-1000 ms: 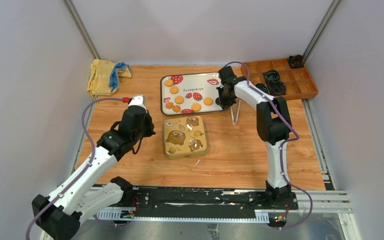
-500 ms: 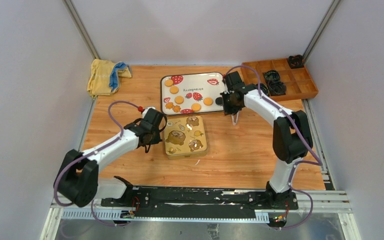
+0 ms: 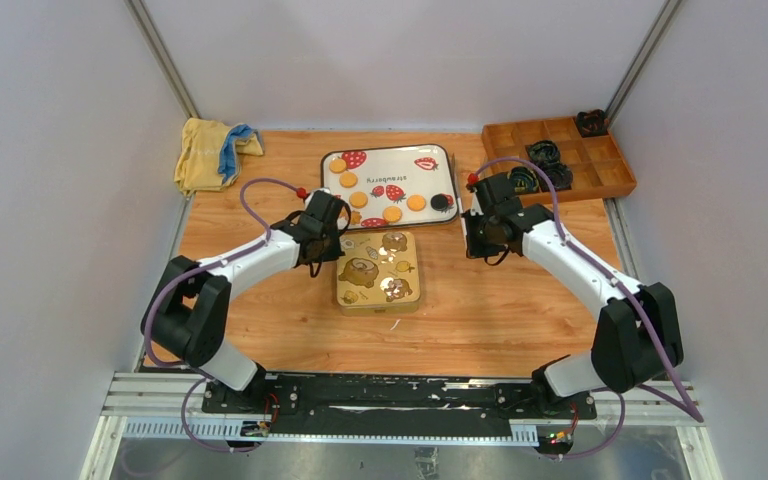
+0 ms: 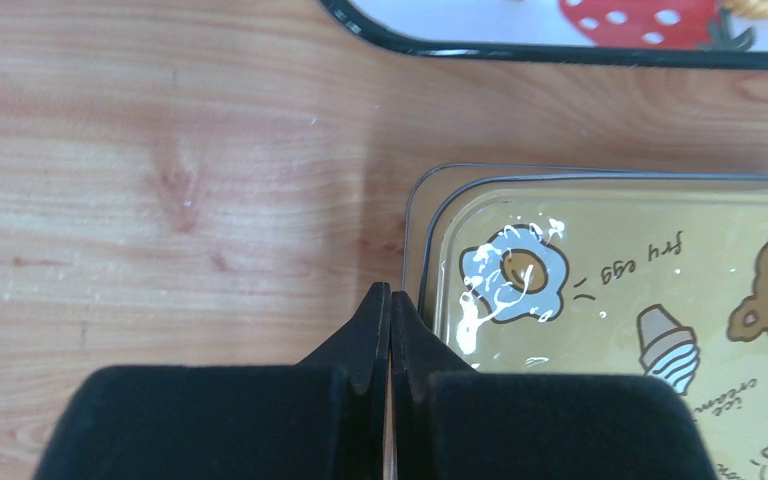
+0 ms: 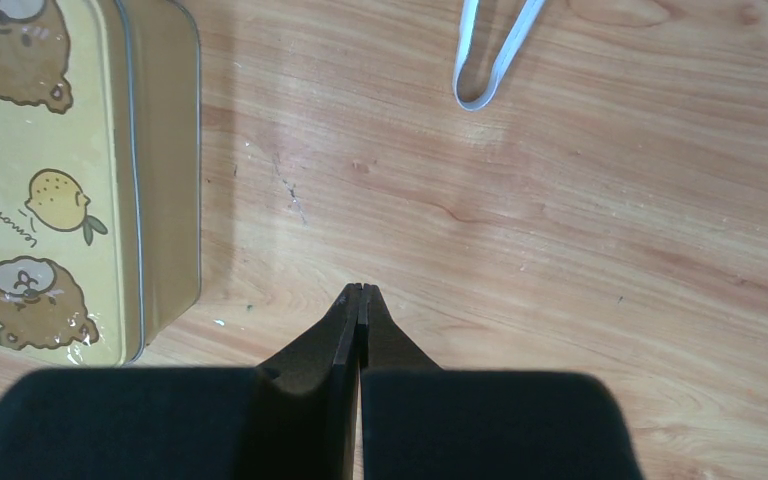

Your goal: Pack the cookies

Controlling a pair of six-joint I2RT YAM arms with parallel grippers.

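Cookies [image 3: 358, 199]: loose on the white strawberry-print tray [image 3: 390, 148] at the far middle of the table [image 3: 260, 300]. Mostly golden-orange, clustered over the tray's left half and middle; one black cookie [image 3: 441, 201] near the right rim. Not in either gripper, not in the tin.

Tin [image 3: 375, 270]: yellow, square, bear prints on top, lid on. Sits on the wood just nearer than the tray, close to it but apart.

Left gripper [image 4: 389, 298]: fingers pressed together, nothing between them. Points down at the wood right beside the tin's left edge, by the fried-egg print at the corner nearest the tray. Cannot tell whether touching the tin wall or only next to it. From above, lies to the left of the tin, at its far-left corner.

Right gripper [image 5: 360, 292]: fingers together too, holding nothing. Over bare wood to the right of the tin, apart from its side wall. White tongs [image 5: 495, 60] flat on the wood ahead of the tips, well clear of them.

Elsewhere: yellow-and-blue cloth [image 3: 210, 152] bunched at the far-left corner; orange compartment box [image 3: 585, 160] at the far right, black items in some compartments.
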